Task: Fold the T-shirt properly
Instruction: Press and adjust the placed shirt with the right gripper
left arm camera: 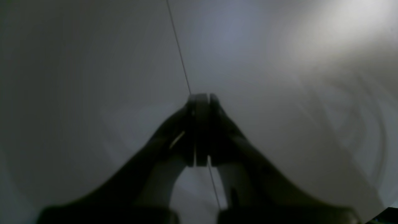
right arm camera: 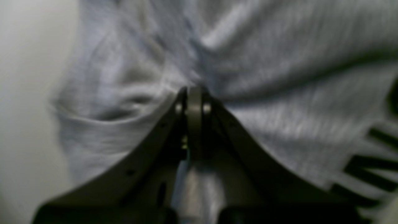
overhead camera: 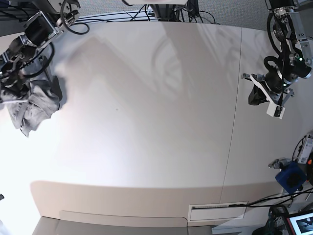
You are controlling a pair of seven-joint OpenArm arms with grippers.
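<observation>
**Shirt gathered at the table's edge, one gripper idle**

The right gripper (right arm camera: pixel 195 93) is seen closed tight, its jaws empty above the bunched grey cloth of the T-shirt (right arm camera: pixel 279 102), which lies crumpled at the left side of the white table (overhead camera: pixel 146 122). The left gripper (left arm camera: pixel 202 98) is held shut on nothing over bare table. Black strokes of lettering (right arm camera: pixel 370 161) are glimpsed, too blurred to be read.

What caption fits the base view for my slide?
Right gripper shut, empty, above the bunched grey T-shirt at the table edge; left gripper shut, empty.
</observation>
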